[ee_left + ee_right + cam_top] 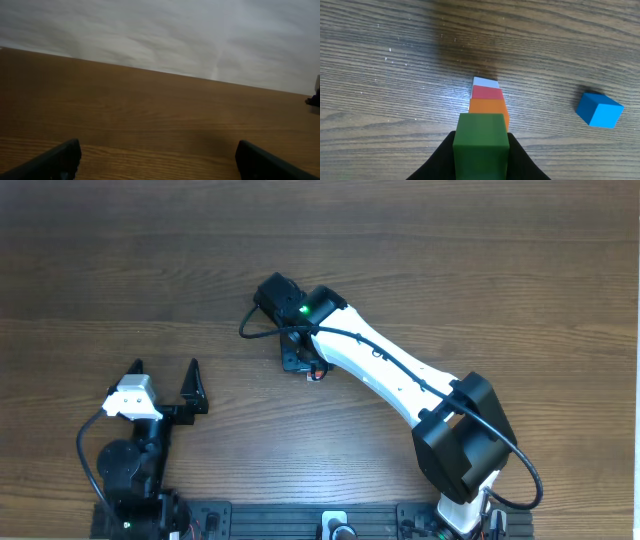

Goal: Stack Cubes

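While between fingers [439, 161], one green cube [480, 145] — three-cube stack [488, 107], one blue cube [599, 109].

no readable text, labels, numbers or signs appear on anything in these views.

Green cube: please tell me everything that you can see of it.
The green cube is plain, matte and sharp-edged, with no marks. It sits upright between the right gripper's two black fingers, which press its opposite sides. It is directly over the orange cube, the top of a stack; whether it rests on it, I cannot tell.
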`<action>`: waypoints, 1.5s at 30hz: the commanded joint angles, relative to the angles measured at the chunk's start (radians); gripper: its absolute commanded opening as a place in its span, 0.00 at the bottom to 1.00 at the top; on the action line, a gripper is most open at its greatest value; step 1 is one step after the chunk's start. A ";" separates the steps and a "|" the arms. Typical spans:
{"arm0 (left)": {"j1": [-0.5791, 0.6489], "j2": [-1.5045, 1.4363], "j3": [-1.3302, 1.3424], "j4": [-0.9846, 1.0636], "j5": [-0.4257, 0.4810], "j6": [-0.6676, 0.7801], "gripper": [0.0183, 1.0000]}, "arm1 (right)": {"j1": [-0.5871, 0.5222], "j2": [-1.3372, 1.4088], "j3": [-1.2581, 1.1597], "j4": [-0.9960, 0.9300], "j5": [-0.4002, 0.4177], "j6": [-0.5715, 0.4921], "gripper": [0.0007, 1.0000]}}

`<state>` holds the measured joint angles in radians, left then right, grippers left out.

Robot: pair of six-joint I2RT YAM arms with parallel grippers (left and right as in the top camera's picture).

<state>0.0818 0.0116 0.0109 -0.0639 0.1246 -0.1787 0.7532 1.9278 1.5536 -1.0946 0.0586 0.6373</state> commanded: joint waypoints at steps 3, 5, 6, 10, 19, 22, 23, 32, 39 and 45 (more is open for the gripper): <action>0.006 -0.009 -0.005 -0.001 0.013 0.015 1.00 | -0.009 0.009 -0.005 0.002 -0.002 -0.007 0.18; 0.006 -0.009 -0.005 0.000 0.013 0.014 1.00 | -0.010 0.009 -0.005 0.001 -0.002 -0.007 0.18; 0.006 -0.009 -0.005 -0.001 0.013 0.014 1.00 | -0.010 0.009 -0.005 0.001 -0.002 -0.007 0.18; 0.006 -0.009 -0.005 -0.001 0.013 0.014 1.00 | -0.016 0.009 -0.005 -0.002 -0.002 -0.006 0.18; 0.006 -0.009 -0.005 -0.001 0.013 0.014 1.00 | -0.019 0.009 -0.005 -0.001 -0.006 -0.002 0.19; 0.006 -0.009 -0.005 -0.001 0.013 0.014 1.00 | -0.019 0.009 -0.005 -0.001 -0.006 -0.002 0.19; 0.006 -0.009 -0.005 -0.001 0.013 0.014 1.00 | -0.019 0.009 -0.005 -0.001 -0.006 -0.002 0.20; 0.006 -0.009 -0.005 -0.001 0.013 0.014 1.00 | -0.019 0.009 -0.006 -0.017 -0.010 0.002 0.20; 0.006 -0.009 -0.005 0.000 0.013 0.014 1.00 | -0.019 0.009 -0.006 -0.020 -0.010 0.005 0.22; 0.006 -0.009 -0.005 -0.001 0.013 0.015 1.00 | -0.019 0.009 -0.006 -0.019 -0.010 0.005 0.30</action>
<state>0.0818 0.0116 0.0109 -0.0639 0.1246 -0.1787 0.7437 1.9293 1.5536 -1.1141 0.0505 0.6357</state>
